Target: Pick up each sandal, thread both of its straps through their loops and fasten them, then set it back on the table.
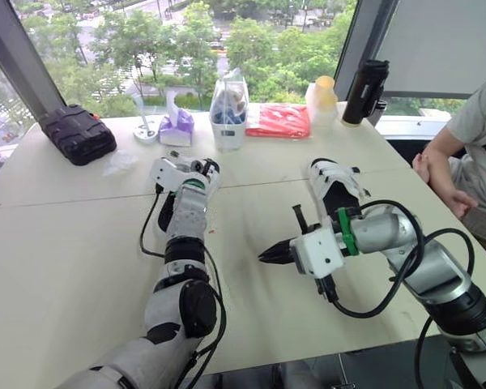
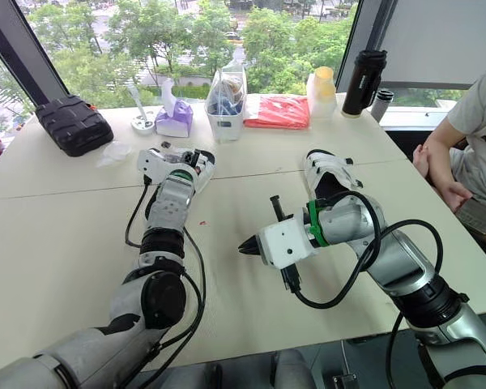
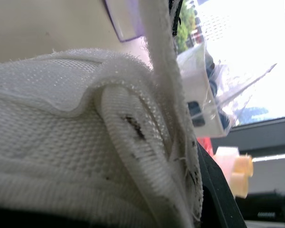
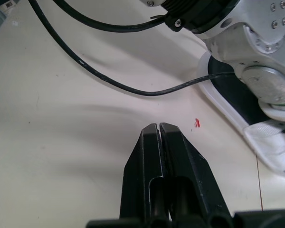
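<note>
The right tool hovers low over the bare middle of the bench, its two black fingers pressed together and holding nothing, the tip pointing across toward the robot's left. The right sandal, white-strapped with a dark footbed, lies flat on the bench behind that arm's wrist, well apart from the closed tip; its near end is hidden by the arm. The left sandal lies on the bench under the outstretched left arm, its dark footbed and white edge showing beside the wrist, with a white strap at the far end. The left tool sits right at this sandal, and the left wrist view looks straight onto white mesh strap cloth pressed close to the camera, with a narrower band rising from it; whether this tool is open or closed cannot be told. A small red fleck lies on the bench between the right tool's tip and the left sandal. Along the window edge stand a black case, a purple tissue box, a clear tub, a red packet, a yellowish bottle and a black flask. A person sits at the bench's right side.
</note>
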Action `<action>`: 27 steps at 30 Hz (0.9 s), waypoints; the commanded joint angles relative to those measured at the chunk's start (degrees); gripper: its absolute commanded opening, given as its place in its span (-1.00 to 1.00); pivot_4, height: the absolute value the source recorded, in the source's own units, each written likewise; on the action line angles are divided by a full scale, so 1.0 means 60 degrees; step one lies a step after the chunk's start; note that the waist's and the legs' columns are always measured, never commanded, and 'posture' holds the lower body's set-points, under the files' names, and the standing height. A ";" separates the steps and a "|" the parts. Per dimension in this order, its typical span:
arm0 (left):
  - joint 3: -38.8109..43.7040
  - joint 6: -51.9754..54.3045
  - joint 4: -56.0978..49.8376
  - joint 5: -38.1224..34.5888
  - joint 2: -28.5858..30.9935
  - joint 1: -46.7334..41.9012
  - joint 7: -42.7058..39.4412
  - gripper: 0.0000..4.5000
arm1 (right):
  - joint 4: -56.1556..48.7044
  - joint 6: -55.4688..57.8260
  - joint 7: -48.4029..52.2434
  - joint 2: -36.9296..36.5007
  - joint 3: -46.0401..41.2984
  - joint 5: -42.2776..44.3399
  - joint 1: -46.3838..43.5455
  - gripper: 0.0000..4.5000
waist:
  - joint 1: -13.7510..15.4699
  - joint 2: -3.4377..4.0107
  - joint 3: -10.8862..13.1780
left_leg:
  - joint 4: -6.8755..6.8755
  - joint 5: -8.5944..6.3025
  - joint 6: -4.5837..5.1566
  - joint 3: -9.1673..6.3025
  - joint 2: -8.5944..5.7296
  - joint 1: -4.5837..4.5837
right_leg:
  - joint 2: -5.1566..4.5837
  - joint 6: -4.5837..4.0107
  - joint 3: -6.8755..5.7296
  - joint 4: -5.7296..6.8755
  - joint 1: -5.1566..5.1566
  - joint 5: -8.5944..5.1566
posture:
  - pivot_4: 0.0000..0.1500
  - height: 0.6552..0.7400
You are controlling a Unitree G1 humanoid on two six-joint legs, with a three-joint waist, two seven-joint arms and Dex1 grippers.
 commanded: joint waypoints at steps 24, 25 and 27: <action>-0.1024 0.1484 -0.1540 -0.1155 0.0366 0.1470 -0.1136 0.98 | 0.0347 -0.0146 0.0070 0.0455 0.0236 0.0024 -0.0612 -1.00 | -0.0044 -0.0001 0.0000 | 0.0004 0.0002 0.0003 -0.0005 -0.0003 0.0022 | 0.0001 0.0005 0.0002 0.0014 0.0019 0.0002 | 1.00 1.00; -0.1105 0.2068 -0.2117 -0.1368 0.0472 0.1774 -0.1007 0.98 | 0.0400 -0.0199 0.0090 0.0473 0.0255 0.0028 -0.0642 -1.00 | -0.0053 -0.0001 0.0000 | 0.0004 0.0002 0.0003 -0.0007 -0.0003 0.0021 | 0.0002 0.0005 0.0002 0.0017 0.0017 0.0003 | 1.00 1.00; -0.1291 0.3167 -0.3155 -0.1695 0.0640 0.2327 -0.0620 0.98 | 0.0499 -0.0282 0.0108 0.0511 0.0281 0.0036 -0.0690 -1.00 | -0.0080 0.0000 0.0000 | 0.0004 0.0002 0.0003 -0.0008 0.0002 0.0021 | 0.0003 0.0005 0.0002 0.0020 0.0013 0.0003 | 1.00 1.00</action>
